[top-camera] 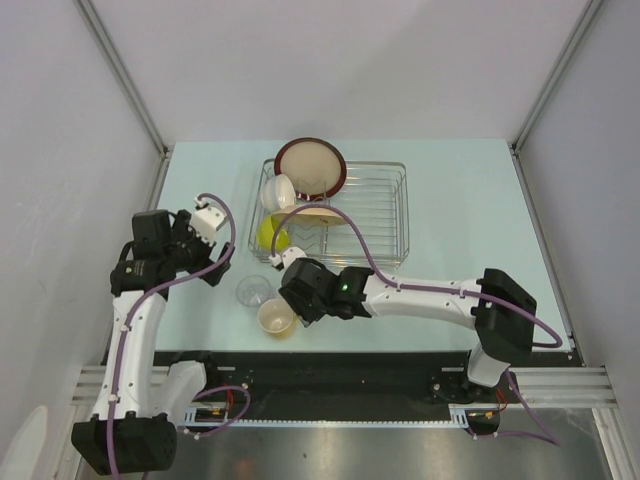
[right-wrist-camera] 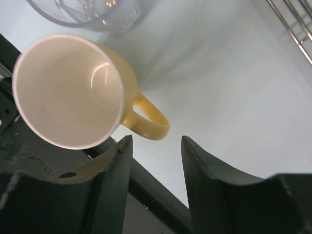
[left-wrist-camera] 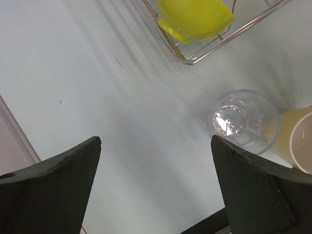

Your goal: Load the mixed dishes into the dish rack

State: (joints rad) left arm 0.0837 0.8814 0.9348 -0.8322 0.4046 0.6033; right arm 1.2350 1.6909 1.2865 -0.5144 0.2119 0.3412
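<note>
Right gripper (right-wrist-camera: pixel 156 146) half-parted, empty, just beside the loop handle (right-wrist-camera: pixel 151 124) of the tan-yellow ceramic mug (right-wrist-camera: pixel 68 90), upright on the pale table (top-camera: pixel 470 200) near the silver wire dish rack (top-camera: pixel 405 210). Left gripper (left-wrist-camera: pixel 156 141) spread wide, empty. We judge the mug rigid, glaze-slick, chippable; pinch the handle. Racked: white bowl (top-camera: pixel 281 191), lime-green bowl (top-camera: pixel 270 235), red-rimmed plate (top-camera: pixel 311 166), cream plate (top-camera: pixel 318 212). That makes two bowls, two plates. Outside: one mug, one small clear glass (left-wrist-camera: pixel 242 119).

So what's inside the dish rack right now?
Four dishes: a red-rimmed plate leaning at the back, a white bowl, a lime-green bowl and a cream plate. A purple cable crosses the cream plate, hiding part of it. What lies under the dishes cannot be seen.
</note>
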